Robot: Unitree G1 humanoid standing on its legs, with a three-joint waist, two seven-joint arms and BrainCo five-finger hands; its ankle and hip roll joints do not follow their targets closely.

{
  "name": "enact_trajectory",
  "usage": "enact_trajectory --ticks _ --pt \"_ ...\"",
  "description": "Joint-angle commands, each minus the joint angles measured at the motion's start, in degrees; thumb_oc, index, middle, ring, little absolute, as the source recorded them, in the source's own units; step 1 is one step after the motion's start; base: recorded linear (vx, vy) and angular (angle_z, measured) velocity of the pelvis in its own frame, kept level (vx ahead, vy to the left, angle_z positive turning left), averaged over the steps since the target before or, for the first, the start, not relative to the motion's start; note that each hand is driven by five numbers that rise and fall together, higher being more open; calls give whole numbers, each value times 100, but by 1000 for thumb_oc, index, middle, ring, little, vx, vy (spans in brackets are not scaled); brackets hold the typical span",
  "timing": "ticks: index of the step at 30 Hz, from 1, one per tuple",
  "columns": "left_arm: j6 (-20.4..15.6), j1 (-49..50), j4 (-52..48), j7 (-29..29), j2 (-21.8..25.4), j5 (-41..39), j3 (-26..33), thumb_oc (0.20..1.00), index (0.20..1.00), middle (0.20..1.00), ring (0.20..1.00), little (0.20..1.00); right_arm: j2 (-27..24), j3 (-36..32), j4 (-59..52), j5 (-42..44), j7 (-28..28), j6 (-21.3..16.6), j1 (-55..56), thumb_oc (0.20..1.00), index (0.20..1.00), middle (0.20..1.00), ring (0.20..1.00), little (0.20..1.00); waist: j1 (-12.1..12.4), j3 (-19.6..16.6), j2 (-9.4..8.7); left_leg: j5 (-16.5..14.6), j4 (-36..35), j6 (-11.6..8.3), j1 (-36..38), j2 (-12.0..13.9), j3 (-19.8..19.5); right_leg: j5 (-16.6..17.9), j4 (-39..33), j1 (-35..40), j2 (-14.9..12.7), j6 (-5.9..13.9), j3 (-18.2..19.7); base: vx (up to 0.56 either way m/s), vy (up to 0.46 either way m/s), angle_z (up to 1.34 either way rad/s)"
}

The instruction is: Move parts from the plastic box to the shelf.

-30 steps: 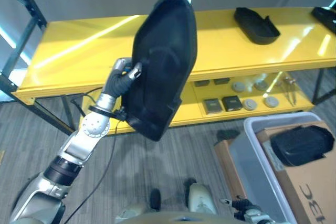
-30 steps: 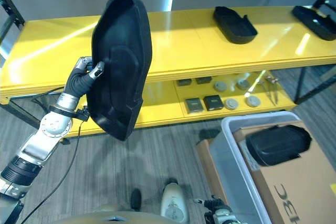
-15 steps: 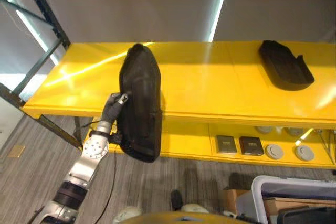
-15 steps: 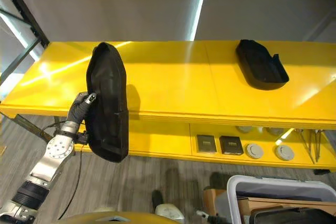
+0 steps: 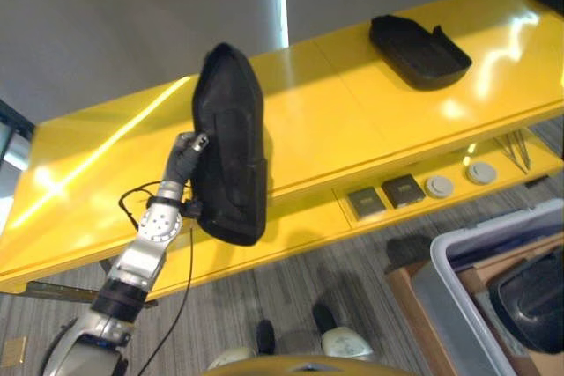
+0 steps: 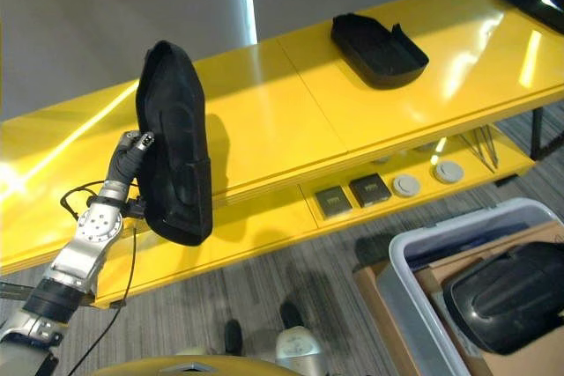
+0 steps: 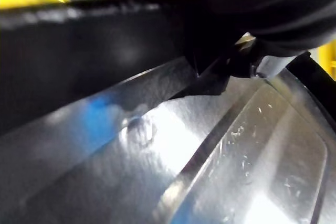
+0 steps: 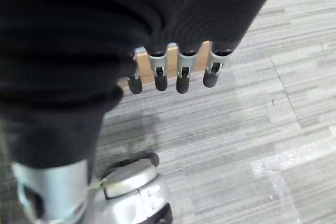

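Black moulded part (image 5: 231, 147), clamped on edge in the left hand (image 5: 185, 154) above the yellow shelf's (image 5: 335, 103) front edge, looks mid-delivery and next needs lowering there; right hand (image 8: 173, 72) hangs relaxed, fingers straight.

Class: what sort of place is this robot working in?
Probably a workshop or parts store: a yellow shelf holds black moulded parts, small components lie on its lower level, and a plastic box sits on the floor.

The left arm reaches up and forward, its robot hand (image 5: 183, 158) raised with fingers curled in a grasp. The right robot hand (image 8: 173, 72) hangs (fingers relaxed, pointing down), holding nothing.
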Motion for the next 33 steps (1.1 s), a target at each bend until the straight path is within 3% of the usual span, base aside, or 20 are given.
enact_trajectory --ticks 1,10,12,15,25,33 --pt "-323 -774 178 437 93 -359 315 200 200 200 200 200 6 275 156 -281 11 49 -185 1000 1000 1000 1000 1000 -40 -188 -240 -44 -2 -185 -202 85 -59 -317 119 55 -137 98 -5 -59 28 -15" --pt "-236 -2866 1848 861 -19 -922 -406 200 200 200 200 200 11 617 96 -160 -80 48 -582 1000 1000 1000 1000 1000 -272 -60 -294 70 -2 -214 -787 138 178 -37 19 -655 -86 224 133 -38 3 -12" --pt "-24 -3802 2963 805 -65 -1242 -797 200 200 200 200 200 18 773 60 -42 -123 49 -779 1000 1000 1000 1000 1000 -322 33 -288 130 -2 -225 -904 151 215 29 7 -787 -47 244 170 -29 -15 -17" --pt "265 -4424 3919 585 -59 -1091 -1169 200 200 200 200 200 95 945 106 54 -94 79 -985 1000 1000 1000 1000 1000 -327 146 -308 170 -2 -229 -950 163 194 68 7 -851 -20 251 190 -16 -23 -9" --pt "620 -5103 5460 572 -447 -961 -1296 200 200 200 200 200 130 1160 189 202 -29 67 -1151 1000 1000 1000 1000 1000 -384 190 -313 112 -2 -224 -824 182 256 38 7 -766 3 245 260 10 -1 -3" --pt "727 -5138 5582 722 -333 -620 -1315 200 200 200 200 200 150 1273 180 244 -31 42 -1254 1000 1000 1000 1000 1000 -316 276 -294 143 -2 -233 -883 185 234 43 7 -812 13 221 223 -4 -8 -3"
